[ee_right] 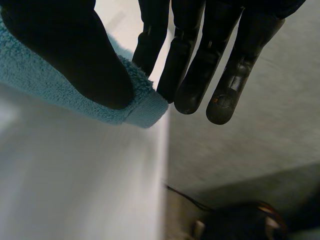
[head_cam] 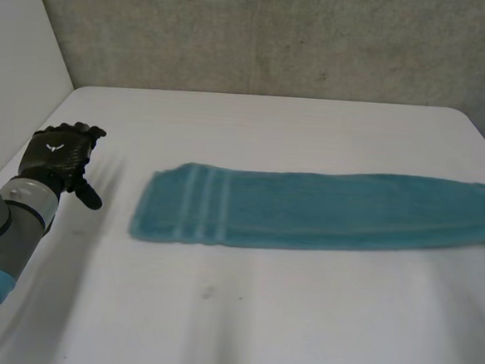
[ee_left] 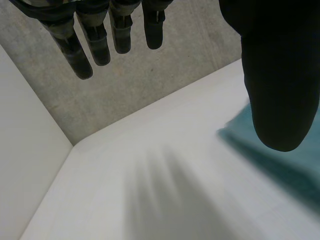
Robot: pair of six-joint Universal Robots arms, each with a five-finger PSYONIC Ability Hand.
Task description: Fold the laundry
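Towel: a teal towel (head_cam: 324,211) folded into a long band, lying flat across the worktop (head_cam: 258,316). Its pale-striped end is toward the left hand, and its other end reaches the worktop's right edge.
Left hand: the left hand (head_cam: 57,159) hovers over bare worktop, well apart from the striped end. Its fingers are straight and loose and it grasps nothing.
Left wrist view: the towel (ee_left: 295,160) lies beyond the thumb of the left hand (ee_left: 280,75), not touched.
Right hand: the right hand (ee_right: 75,55) has its thumb on the towel's (ee_right: 40,85) hemmed end at the worktop's edge. Straight fingers are on the far side, nipping the cloth.
Surface: white, smooth.
Room: grey concrete wall (head_cam: 278,34) behind, white side panel (head_cam: 19,50) at the left.
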